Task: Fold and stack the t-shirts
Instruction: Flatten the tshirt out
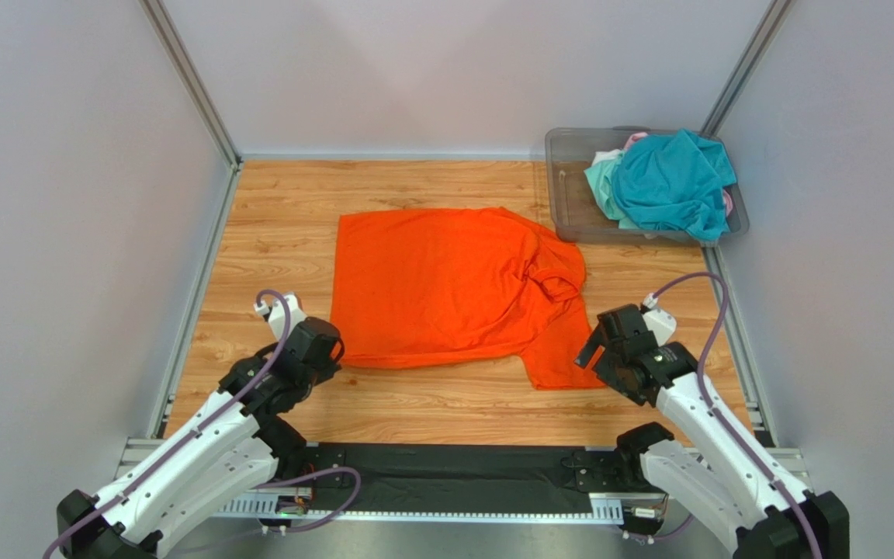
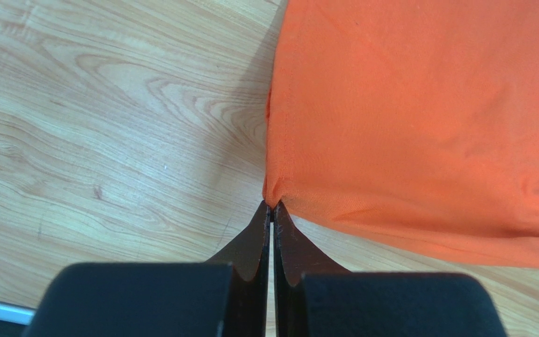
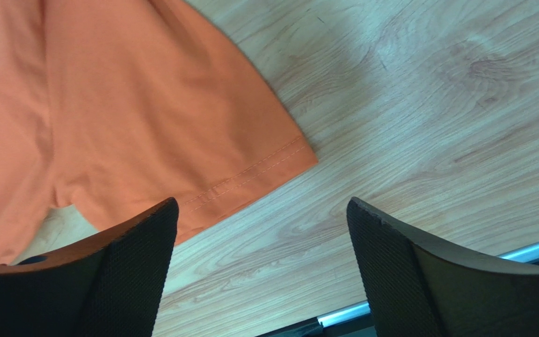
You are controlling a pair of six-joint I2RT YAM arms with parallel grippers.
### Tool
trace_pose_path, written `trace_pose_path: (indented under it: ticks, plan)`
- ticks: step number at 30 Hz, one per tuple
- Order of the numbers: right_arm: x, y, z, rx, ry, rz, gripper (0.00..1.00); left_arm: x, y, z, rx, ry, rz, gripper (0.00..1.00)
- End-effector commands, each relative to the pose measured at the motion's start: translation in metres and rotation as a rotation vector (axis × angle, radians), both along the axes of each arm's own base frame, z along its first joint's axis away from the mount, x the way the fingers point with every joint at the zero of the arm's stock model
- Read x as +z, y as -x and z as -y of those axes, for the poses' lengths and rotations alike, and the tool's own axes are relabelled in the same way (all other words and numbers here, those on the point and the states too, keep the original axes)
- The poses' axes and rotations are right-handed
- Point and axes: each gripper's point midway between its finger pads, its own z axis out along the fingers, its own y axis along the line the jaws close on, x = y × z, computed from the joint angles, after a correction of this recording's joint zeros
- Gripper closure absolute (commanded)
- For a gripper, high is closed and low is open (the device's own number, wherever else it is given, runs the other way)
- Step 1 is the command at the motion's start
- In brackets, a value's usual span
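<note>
The left end effector (image 2: 272, 206) is clenched on the near-left corner of the orange t-shirt (image 1: 452, 285), the fabric puckering at its tips. The right end effector (image 3: 262, 210) stands released, jaws wide, hovering over the hem of the sleeve (image 3: 181, 105) toward the near-right corner of the tabletop (image 1: 277, 210), gripping nothing. The shirt lies mostly spread in the middle of the tabletop, its right side bunched and rumpled. By the far-right corner a clear plastic bin (image 1: 568, 186) holds the teal t-shirt (image 1: 673, 181) heaped over a pale mint t-shirt (image 1: 601, 181). Judged from this, the task is early: no finished fold shows, no stack exists, and the binned shirts are not yet handled
</note>
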Motion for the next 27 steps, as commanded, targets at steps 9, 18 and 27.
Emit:
trace_pose_path:
  ticks: [9, 18, 27]
  plan:
    - [-0.022, -0.028, -0.018, 0.015, -0.046, 0.005, 0.42, 0.005, -0.004, -0.004, -0.007, -0.019, 0.054, 1.0]
    - [-0.04, -0.013, -0.01, -0.014, -0.014, -0.063, 0.37, 0.006, -0.006, -0.001, -0.018, -0.012, 0.057, 1.0]
    - [-0.055, -0.019, -0.017, 0.012, -0.037, -0.051, 0.59, 0.006, -0.007, 0.002, -0.027, -0.006, 0.053, 1.0]
